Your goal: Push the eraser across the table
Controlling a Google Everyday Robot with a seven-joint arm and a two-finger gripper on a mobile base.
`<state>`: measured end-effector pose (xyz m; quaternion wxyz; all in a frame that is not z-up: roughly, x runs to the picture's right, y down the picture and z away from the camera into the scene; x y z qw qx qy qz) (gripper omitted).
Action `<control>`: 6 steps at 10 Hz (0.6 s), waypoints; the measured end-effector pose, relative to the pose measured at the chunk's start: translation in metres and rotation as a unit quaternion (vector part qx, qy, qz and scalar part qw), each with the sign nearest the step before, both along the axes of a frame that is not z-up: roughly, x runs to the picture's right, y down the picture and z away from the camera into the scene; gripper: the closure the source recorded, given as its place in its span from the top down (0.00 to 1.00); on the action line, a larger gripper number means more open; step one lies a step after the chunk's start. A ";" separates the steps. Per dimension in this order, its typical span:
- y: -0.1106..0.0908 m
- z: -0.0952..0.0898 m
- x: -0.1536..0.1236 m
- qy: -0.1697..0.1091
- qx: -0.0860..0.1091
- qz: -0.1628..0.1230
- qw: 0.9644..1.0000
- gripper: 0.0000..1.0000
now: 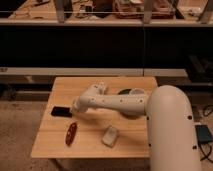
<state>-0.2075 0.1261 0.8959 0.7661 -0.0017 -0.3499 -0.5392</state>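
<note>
The eraser (60, 111) lies flat on the table (90, 145), close to the table's left edge and about midway along it. Just to the eraser's right is the gripper (74, 107), at the end of the white arm (112, 102) that reaches over from the right; its fingers are shut and hold nothing. In front of the eraser, nearer the table's front edge, lies a reddish-brown elongated object (71, 133), and right of that a whitish block (110, 136). Behind the arm, toward the table's back right, sits a dark round object (131, 92).
</note>
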 end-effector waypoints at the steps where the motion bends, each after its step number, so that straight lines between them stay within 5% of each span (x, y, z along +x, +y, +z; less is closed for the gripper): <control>1: 0.000 -0.003 -0.008 -0.006 0.001 -0.005 1.000 0.00; 6: 0.011 -0.010 -0.045 -0.029 -0.001 -0.030 0.999 0.00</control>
